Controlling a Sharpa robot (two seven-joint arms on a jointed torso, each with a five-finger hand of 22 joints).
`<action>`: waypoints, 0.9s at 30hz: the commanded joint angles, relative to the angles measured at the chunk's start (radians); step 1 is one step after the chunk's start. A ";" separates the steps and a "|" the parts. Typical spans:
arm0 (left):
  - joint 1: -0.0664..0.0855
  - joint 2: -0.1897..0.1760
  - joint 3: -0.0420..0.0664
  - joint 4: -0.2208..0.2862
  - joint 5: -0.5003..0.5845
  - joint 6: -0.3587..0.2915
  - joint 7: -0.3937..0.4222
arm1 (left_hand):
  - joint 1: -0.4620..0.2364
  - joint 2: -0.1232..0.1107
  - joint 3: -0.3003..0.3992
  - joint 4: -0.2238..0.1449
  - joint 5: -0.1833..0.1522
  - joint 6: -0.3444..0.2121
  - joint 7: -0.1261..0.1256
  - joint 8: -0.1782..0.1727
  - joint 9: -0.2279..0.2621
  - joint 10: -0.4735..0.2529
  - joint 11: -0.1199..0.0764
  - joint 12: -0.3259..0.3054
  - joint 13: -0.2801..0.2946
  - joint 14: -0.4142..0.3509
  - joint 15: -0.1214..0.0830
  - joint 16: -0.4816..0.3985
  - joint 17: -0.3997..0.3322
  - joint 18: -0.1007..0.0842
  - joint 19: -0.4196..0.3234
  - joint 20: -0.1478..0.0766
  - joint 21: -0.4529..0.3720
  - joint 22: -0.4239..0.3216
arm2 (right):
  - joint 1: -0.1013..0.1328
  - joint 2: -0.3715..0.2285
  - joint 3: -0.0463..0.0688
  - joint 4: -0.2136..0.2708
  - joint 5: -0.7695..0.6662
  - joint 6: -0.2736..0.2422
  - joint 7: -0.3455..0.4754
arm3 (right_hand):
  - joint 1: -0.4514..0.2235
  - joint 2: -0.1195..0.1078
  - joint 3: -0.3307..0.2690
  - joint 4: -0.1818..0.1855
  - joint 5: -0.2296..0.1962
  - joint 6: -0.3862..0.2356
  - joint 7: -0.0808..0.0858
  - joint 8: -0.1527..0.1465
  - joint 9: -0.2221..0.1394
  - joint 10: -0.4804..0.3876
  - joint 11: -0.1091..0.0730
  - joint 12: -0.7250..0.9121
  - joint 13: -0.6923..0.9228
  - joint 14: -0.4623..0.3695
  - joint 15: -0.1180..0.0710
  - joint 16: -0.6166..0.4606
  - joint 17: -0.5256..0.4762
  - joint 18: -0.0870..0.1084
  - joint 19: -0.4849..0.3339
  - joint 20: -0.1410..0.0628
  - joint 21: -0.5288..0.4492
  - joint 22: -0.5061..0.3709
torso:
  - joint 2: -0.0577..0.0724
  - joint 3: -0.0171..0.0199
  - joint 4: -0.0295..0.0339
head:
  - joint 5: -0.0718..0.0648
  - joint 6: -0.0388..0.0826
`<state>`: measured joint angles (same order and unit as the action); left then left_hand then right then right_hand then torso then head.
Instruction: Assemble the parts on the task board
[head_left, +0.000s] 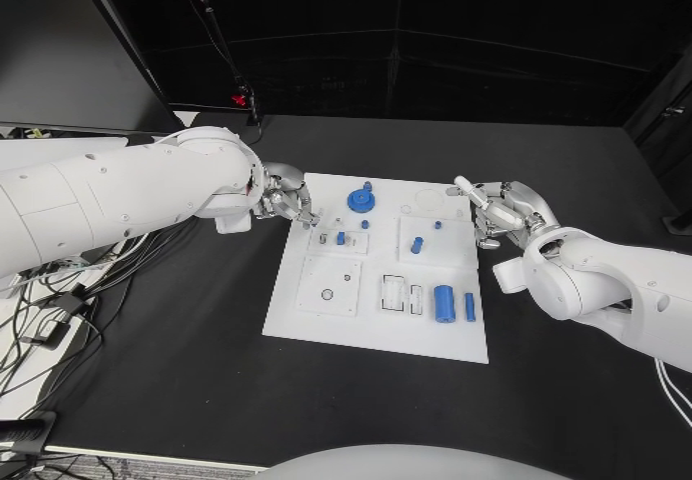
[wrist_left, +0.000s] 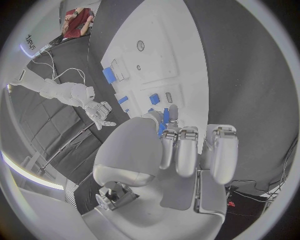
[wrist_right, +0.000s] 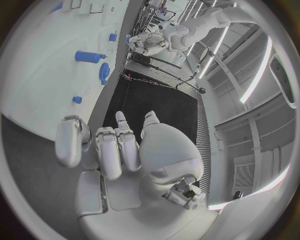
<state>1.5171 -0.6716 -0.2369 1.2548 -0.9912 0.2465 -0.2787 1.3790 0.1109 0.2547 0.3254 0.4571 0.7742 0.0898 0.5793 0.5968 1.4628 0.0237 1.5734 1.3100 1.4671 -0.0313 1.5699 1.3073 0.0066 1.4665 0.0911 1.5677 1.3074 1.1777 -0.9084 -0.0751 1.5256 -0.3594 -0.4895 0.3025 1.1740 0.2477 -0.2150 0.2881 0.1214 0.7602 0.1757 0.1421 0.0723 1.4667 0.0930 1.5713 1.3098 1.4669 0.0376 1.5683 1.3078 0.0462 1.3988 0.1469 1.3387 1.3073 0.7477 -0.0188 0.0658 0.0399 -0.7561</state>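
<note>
White task board (head_left: 378, 335) lies mid-worktop, blue parts (head_left: 444, 301) scattered across it. My left robot hand (head_left: 284, 198) pinches a small blue part (wrist_left: 164, 121) over the board's far left corner. My right robot hand (head_left: 498, 212) hovers at the far right corner, fingers loosely apart, holding nothing.

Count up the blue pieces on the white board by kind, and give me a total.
Gear: 1
Long cylinders: 2
Small pegs: 5
Total: 8
</note>
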 joint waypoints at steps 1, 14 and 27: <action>-0.001 -0.001 0.001 0.014 0.016 -0.015 -0.070 | 0.005 0.015 0.041 -0.032 0.005 0.015 -0.011 0.003 0.001 0.108 -0.005 -0.003 0.261 0.104 -0.006 0.001 0.263 -0.007 0.104 -0.001 0.003 0.263 | 0.001 0.000 0.001 0.003 0.001 0.000 0.012 | 0.008 0.002 -0.007 0.001 0.003 -0.008 0.001 0.004 0.000 0.104 0.007 0.000 0.261 0.104 0.004 0.002 0.263 0.017 -0.003 0.003 -0.005 0.162 | 0.000 -0.0003 0.0002 | 0.004 -0.003; -0.016 0.013 0.000 0.029 0.015 -0.018 -0.116 | 0.003 0.014 0.045 -0.032 0.007 0.014 -0.010 0.003 0.001 0.108 -0.005 -0.003 0.261 0.104 -0.005 0.001 0.263 -0.007 0.104 -0.001 0.003 0.263 | 0.001 0.002 0.001 0.004 0.001 0.000 0.015 | 0.008 0.002 -0.007 0.001 0.003 -0.008 0.001 0.004 0.000 0.104 0.007 0.000 0.261 0.104 0.004 0.002 0.263 0.017 -0.003 0.003 -0.005 0.162 | 0.001 -0.0001 -0.0017 | 0.006 -0.011; -0.034 0.031 0.000 0.023 -0.003 -0.025 -0.156 | 0.001 0.010 0.059 -0.033 0.004 0.012 -0.008 0.002 0.001 0.108 -0.004 -0.003 0.261 0.104 -0.004 0.001 0.263 -0.007 0.104 -0.001 0.003 0.263 | 0.001 0.003 0.001 0.003 0.001 0.003 0.014 | 0.009 0.002 -0.008 0.002 0.004 -0.009 0.001 0.004 0.000 0.104 0.007 0.000 0.261 0.104 0.004 0.002 0.263 0.017 -0.003 0.004 -0.006 0.162 | 0.000 -0.0005 -0.0014 | 0.003 -0.018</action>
<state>1.4818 -0.6422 -0.2370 1.2792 -0.9867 0.2332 -0.4136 1.3797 0.1102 0.2644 0.3348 0.4605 0.7742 0.0898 0.5786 0.5965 1.4648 0.0218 1.5760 1.3108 1.4663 -0.0301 1.5699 1.3073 0.0066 1.4665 0.0911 1.5677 1.3074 1.1777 -0.9062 -0.0750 1.5260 -0.3594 -0.4894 0.3063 1.1739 0.2477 -0.2178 0.2910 0.1214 0.7602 0.1757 0.1420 0.0723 1.4667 0.0930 1.5713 1.3098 1.4669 0.0376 1.5683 1.3075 0.0463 1.3988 0.1469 1.3388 1.3074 0.7484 -0.0189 0.0648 0.0428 -0.7740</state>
